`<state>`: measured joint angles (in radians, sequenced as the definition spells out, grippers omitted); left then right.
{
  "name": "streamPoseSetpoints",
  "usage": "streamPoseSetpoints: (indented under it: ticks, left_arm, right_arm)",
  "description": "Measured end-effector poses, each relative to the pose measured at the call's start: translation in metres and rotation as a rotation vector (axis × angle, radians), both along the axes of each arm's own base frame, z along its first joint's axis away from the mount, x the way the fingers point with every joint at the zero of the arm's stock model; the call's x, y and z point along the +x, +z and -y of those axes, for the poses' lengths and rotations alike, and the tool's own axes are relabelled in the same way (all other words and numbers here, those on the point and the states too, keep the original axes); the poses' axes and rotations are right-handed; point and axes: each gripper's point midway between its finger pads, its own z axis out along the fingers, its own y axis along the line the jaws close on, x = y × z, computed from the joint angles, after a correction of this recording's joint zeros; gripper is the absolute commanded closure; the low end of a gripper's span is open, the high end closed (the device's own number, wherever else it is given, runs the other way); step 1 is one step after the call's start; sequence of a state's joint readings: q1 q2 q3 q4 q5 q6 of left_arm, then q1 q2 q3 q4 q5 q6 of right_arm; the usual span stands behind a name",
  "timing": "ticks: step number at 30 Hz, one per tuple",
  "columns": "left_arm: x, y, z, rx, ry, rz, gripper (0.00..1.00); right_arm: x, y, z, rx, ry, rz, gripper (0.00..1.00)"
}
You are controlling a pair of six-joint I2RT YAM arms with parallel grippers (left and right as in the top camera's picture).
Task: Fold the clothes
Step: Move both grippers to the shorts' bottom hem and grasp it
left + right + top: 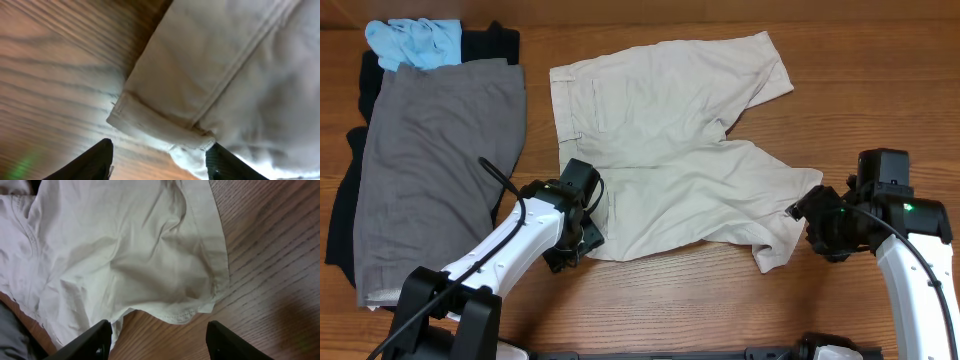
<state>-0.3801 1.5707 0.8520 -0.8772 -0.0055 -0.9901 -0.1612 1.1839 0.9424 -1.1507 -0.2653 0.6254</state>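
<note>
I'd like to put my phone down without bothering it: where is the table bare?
The table is barest at its far right corner, beyond the cream shorts, and in the wedge between their legs. A near-side strip also lies between the left end effector and right end effector. Crowded left: grey garment over black garment, light-blue piece atop.

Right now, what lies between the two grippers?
The cream shorts. In the overhead view, one leg of them spans the stretch from the left gripper to the right gripper, both open.
</note>
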Motion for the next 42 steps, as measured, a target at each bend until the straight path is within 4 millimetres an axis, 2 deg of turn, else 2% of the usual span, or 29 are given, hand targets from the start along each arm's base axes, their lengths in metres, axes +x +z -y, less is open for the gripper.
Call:
streamPoseSetpoints:
  ticks: [3,5,6,7,8,15,20,24,27,31,34,40,42]
  left_arm:
    - [0.005,-0.006,-0.004,0.021,0.026,0.037,0.44]
    - [0.008,-0.011,-0.005,0.021,0.035,0.060,0.53]
    - [0.007,-0.014,-0.005,0.022,0.040,0.066,0.62]
    - [0.007,-0.015,-0.006,0.025,0.046,0.067,0.87]
    - [0.006,-0.018,-0.007,0.029,0.050,0.072,0.96]
    - [0.018,-0.015,-0.010,0.047,0.027,0.132,0.96]
    - [0.024,-0.013,-0.014,0.056,-0.013,0.144,0.96]
    - [0.039,0.002,-0.020,0.057,-0.038,0.159,0.96]
    - [0.058,0.019,-0.022,0.050,-0.050,0.201,0.96]
    - [0.081,0.042,-0.022,0.043,-0.081,0.256,0.96]
    - [0.088,0.051,-0.020,0.041,-0.099,0.275,0.96]
    - [0.088,0.054,-0.020,0.043,-0.117,0.271,0.96]
    - [0.088,0.054,-0.020,0.043,-0.118,0.270,0.95]
  right_arm:
    - [0.001,0.000,0.000,0.001,-0.004,0.001,0.35]
    - [0.001,0.000,0.000,0.003,-0.011,0.000,0.35]
    - [0.001,0.000,0.000,0.004,-0.014,-0.002,0.35]
    - [0.000,0.000,0.000,0.005,-0.018,-0.004,0.36]
    - [0.000,0.000,0.000,0.007,-0.019,-0.006,0.36]
    - [-0.013,-0.005,-0.003,0.016,-0.026,-0.063,0.39]
    - [-0.029,-0.028,-0.016,0.030,-0.013,-0.132,0.40]
    - [-0.044,-0.048,-0.027,0.041,-0.023,-0.195,0.41]
    - [-0.048,-0.058,-0.033,0.050,-0.057,-0.221,0.42]
    - [-0.042,-0.066,-0.036,0.076,-0.180,-0.222,0.43]
    - [-0.036,-0.072,-0.036,0.101,-0.286,-0.220,0.43]
    - [-0.036,-0.090,-0.037,0.163,-0.539,-0.263,0.41]
    - [-0.036,-0.094,-0.043,0.185,-0.575,-0.273,0.38]
